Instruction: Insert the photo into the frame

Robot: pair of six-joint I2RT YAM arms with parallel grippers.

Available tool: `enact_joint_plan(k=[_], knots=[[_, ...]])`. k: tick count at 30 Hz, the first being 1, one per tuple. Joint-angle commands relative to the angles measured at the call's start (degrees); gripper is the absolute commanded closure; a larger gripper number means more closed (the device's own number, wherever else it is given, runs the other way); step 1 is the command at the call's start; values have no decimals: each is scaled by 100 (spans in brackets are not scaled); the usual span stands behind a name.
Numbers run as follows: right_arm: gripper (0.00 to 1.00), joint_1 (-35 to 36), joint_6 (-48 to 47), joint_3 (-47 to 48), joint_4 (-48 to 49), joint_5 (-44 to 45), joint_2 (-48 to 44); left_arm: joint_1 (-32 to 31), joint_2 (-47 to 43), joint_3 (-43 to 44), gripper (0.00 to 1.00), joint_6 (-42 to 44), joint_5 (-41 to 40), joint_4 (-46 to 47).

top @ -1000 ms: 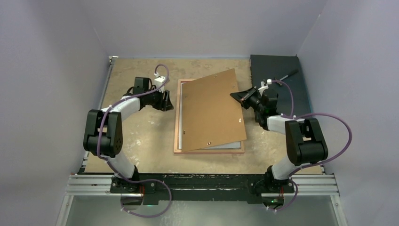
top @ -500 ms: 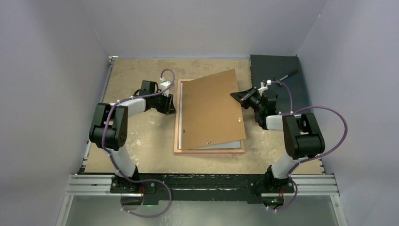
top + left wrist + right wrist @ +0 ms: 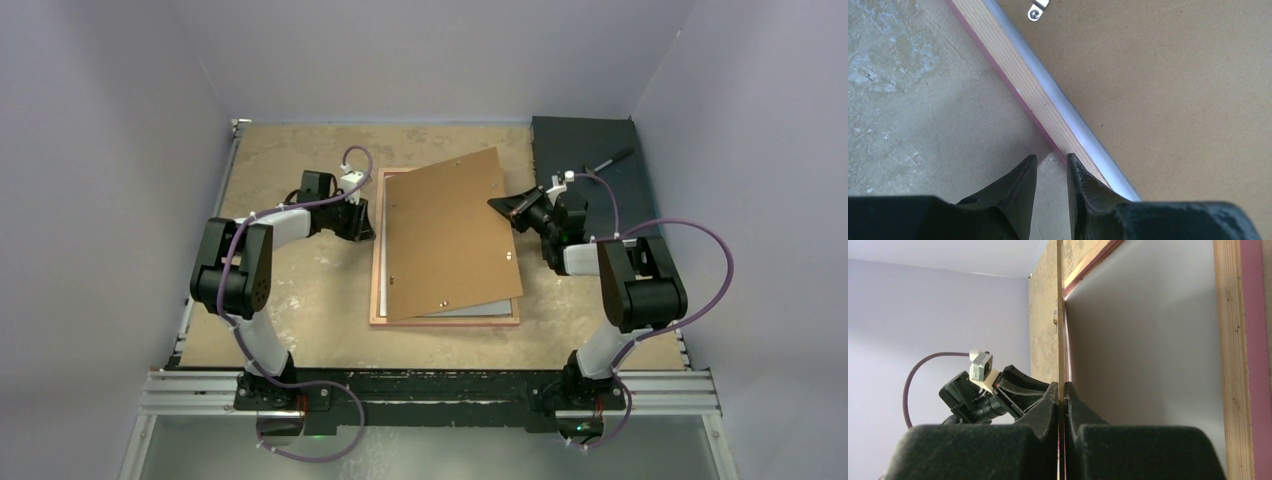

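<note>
— Where's the frame [image 3: 445,320]?
— Flat on the worktop [image 3: 300,290], back up, brown backing board [image 3: 450,235] askew over it. My right end effector [image 3: 1061,385] clamps the board's raised right edge.
— And the left end effector [image 3: 1050,162]?
— At the frame's left rim, jaws slightly parted, gripping nothing. A pale sheet [image 3: 1148,340] lies inside; I can't tell if it's the photo.

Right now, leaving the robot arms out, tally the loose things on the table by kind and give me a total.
picture frame: 1
brown backing board: 1
black mat: 1
hammer: 1
total: 4
</note>
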Motion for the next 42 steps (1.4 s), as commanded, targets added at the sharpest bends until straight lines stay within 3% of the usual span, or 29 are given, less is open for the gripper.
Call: enact_joint_plan(k=[1, 8, 24, 42], knots=[[100, -20, 93, 5, 415, 185, -192, -80, 153, -17, 74, 30, -101, 73], [100, -20, -39, -139, 501, 610, -342, -112, 128, -34, 78, 62, -74, 44], [100, 146, 197, -231, 857, 439, -160, -143, 63, -88, 81, 201, -65, -45], [100, 671, -288, -104, 547, 839, -87, -163, 22, -150, 83, 306, -39, -98]])
